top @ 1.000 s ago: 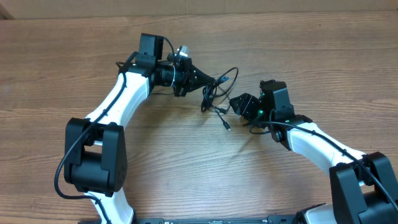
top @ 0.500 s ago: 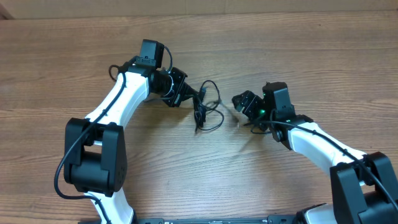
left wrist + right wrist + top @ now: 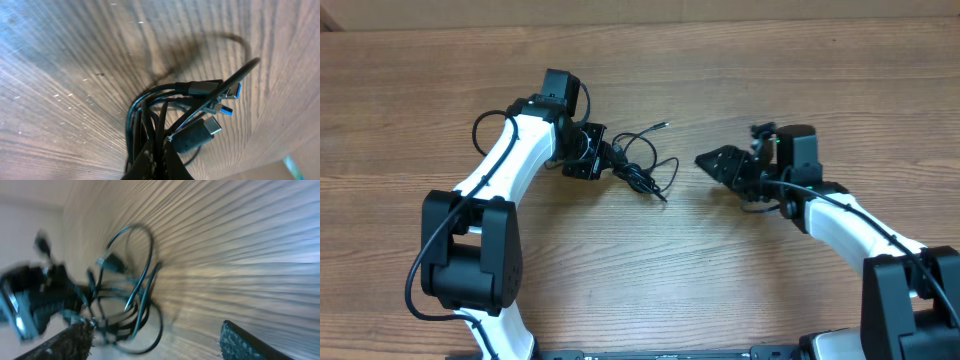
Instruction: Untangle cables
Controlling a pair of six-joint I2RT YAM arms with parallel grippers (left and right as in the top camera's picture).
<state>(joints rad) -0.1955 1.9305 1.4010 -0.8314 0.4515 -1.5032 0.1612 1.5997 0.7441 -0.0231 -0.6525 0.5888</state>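
The left gripper (image 3: 612, 162) is clamped shut on the cables (image 3: 642, 172), a knotted black bundle whose loops and plug ends fan out just beyond its fingertips over the wooden table (image 3: 620, 270). The right gripper (image 3: 710, 160) has its fingers spread with nothing between them. It faces the bundle from the side opposite the left gripper, near it but not touching.

Wood-grain desk (image 3: 640, 280) fills overhead view; brown, grain running sideways. Paler strip (image 3: 720, 10) along far edge. Even light, soft shadows.
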